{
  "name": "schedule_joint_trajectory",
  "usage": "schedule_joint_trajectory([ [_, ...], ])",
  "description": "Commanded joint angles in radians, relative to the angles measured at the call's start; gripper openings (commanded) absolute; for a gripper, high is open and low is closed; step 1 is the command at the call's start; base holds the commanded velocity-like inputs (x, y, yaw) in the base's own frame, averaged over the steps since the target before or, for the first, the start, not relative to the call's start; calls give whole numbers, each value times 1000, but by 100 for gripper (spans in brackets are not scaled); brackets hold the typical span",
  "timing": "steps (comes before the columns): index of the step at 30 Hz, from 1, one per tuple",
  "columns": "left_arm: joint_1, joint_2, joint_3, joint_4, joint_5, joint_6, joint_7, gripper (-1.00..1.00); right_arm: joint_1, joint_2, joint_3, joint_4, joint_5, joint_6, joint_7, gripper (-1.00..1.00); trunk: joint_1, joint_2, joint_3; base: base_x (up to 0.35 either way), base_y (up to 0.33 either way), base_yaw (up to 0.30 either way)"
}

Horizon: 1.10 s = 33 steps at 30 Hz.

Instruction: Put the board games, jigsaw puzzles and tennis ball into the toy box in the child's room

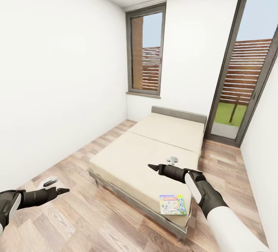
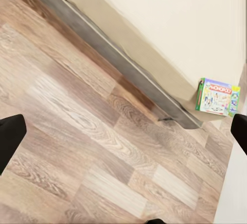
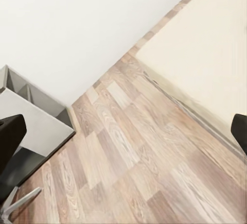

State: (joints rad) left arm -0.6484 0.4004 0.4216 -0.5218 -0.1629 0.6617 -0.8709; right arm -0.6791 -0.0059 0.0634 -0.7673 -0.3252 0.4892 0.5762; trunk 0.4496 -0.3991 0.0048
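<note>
One Monopoly board game (image 1: 173, 204) lies flat on the near corner of the bed (image 1: 131, 159), at about 5 o'clock from the right gripper (image 1: 151, 166) and just below its forearm. Both that gripper and the left gripper (image 1: 65, 191) are empty with fingers spread.

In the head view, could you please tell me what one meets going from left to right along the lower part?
left gripper → bed near corner → right gripper → board game
</note>
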Motion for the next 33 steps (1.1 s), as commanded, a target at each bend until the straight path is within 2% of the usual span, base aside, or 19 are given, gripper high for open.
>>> schedule_joint_trajectory([
  [1, 0, -1, 8, -1, -10, 6, -8, 100, 0, -1, 0, 0, -8, 6, -2, 100, 0, -1, -1, 0, 19, -229],
  [10, 0, -1, 10, -1, -10, 6, -6, 100, 0, -1, -33, 0, -8, 6, -1, 100, 0, -1, -10, 0, 188, -229],
  [33, 0, -1, 13, -1, -10, 6, -8, 100, 0, 2, -36, 0, -7, 6, -2, 100, 0, -1, -31, 95, 206, -229],
])
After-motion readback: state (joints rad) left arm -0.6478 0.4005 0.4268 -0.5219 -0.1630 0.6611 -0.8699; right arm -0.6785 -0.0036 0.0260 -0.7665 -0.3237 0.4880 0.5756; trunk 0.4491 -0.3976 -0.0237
